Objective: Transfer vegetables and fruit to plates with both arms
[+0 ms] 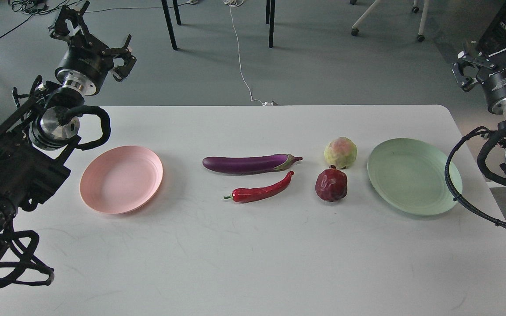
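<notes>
On the white tabletop [253, 263] the eggplant [248, 164] lies just above the chili [262, 192], with the pale fruit [340, 152] beside the pomegranate [331, 185] — all between our pink plate [103, 199] and green plate [411, 206]. Our left tool [97, 41] hangs spread open; our right tool [483, 57] is open too.

A white table [253, 263], dark chair legs [169, 26], a white cable [242, 66] on grey floor [332, 74]
</notes>
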`<action>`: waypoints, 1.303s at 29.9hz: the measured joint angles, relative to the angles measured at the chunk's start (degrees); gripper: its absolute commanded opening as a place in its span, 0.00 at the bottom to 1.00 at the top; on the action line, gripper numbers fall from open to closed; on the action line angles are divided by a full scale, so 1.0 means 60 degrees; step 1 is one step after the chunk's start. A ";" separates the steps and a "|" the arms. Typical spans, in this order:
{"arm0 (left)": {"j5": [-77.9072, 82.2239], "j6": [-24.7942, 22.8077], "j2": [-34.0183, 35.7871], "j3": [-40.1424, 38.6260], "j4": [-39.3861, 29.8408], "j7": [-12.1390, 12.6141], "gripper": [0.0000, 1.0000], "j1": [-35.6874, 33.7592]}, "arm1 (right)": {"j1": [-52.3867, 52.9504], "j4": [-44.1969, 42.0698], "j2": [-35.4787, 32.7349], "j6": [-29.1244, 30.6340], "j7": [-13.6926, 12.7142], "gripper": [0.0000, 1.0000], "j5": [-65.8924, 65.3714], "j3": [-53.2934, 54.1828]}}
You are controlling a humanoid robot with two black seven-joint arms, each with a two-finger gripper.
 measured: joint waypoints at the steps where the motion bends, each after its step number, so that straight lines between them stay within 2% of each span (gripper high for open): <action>1: -0.0002 -0.0002 0.0006 0.0000 -0.0002 0.0000 0.98 0.0006 | -0.0017 0.0004 0.0000 -0.0003 0.0000 0.99 0.0000 0.0000; 9: 0.0011 -0.0021 0.0031 0.0000 0.0005 0.0000 0.98 0.0060 | 0.0047 0.0004 -0.0091 -0.0060 -0.0001 0.99 0.0000 -0.0090; 13: -0.0064 0.0142 0.0040 -0.0080 0.0004 0.0000 0.98 0.0060 | 0.0701 -0.0016 -0.0466 -0.0086 -0.0026 0.99 -0.0025 -0.0864; 21: -0.0010 0.0220 0.0355 -0.0108 -0.0015 -0.0080 0.98 0.0017 | 0.4245 0.0093 -0.1760 -0.0062 -0.0116 0.99 -0.0104 -0.5950; 26: 0.0058 -0.0482 0.0820 -0.0024 -0.0015 -0.0446 0.98 0.0040 | 0.6566 0.0189 -0.1798 0.0023 -0.0248 0.99 -0.0549 -0.9334; 32: 0.0053 -0.0738 0.1065 -0.0002 -0.0016 -0.0522 0.98 0.0078 | 0.8512 0.0608 -0.0900 0.0023 -0.0258 0.98 -0.1792 -1.2385; 39: -0.0015 -0.0805 0.1234 -0.0032 -0.0016 -0.0566 0.98 0.0361 | 0.9270 0.0761 0.0726 -0.0075 -0.0167 0.97 -0.4276 -1.5180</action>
